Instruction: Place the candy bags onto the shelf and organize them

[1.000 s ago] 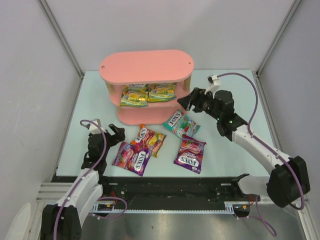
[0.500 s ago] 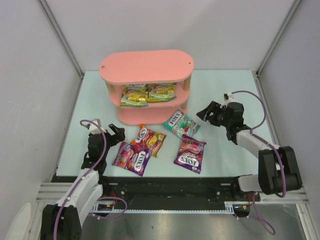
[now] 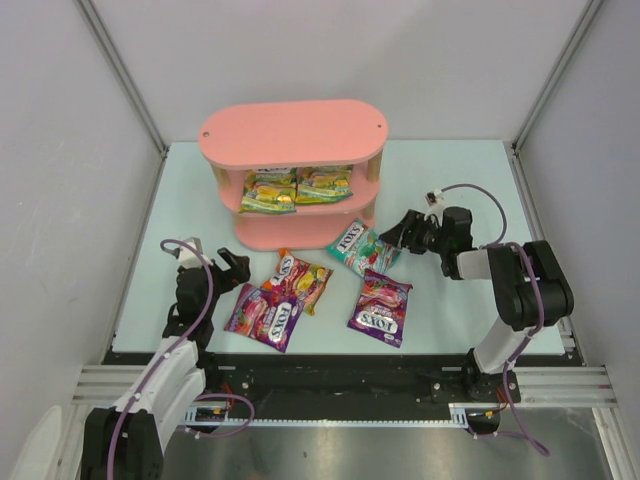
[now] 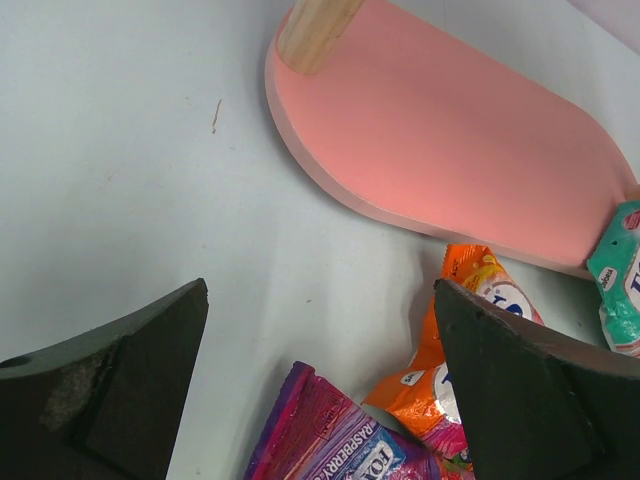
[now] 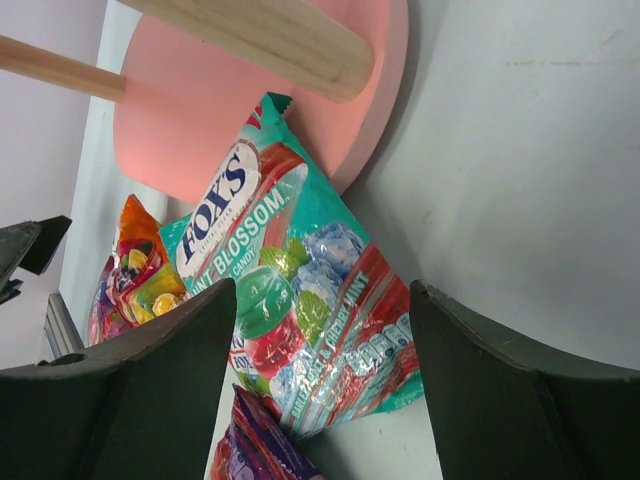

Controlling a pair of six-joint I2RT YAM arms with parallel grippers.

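The pink shelf (image 3: 292, 130) stands at the back; two yellow-green bags (image 3: 270, 190) (image 3: 323, 185) lie on its middle tier. On the table in front lie a teal bag (image 3: 362, 248), a red-orange bag (image 3: 300, 279) and two purple bags (image 3: 264, 315) (image 3: 381, 306). My right gripper (image 3: 402, 231) is open, low, just right of the teal bag (image 5: 290, 300), which lies between its fingers against the shelf's bottom board (image 5: 250, 110). My left gripper (image 3: 232, 269) is open and empty left of the purple bag (image 4: 340, 440) and red-orange bag (image 4: 480, 330).
Grey walls close the table on three sides. The shelf's wooden posts (image 5: 270, 35) rise near the teal bag. The arm bases sit on a black rail (image 3: 340, 375) at the near edge.
My right arm has swung back from the shelf's right end and come down to table level beside the teal bag. The left arm and all bags have not moved.
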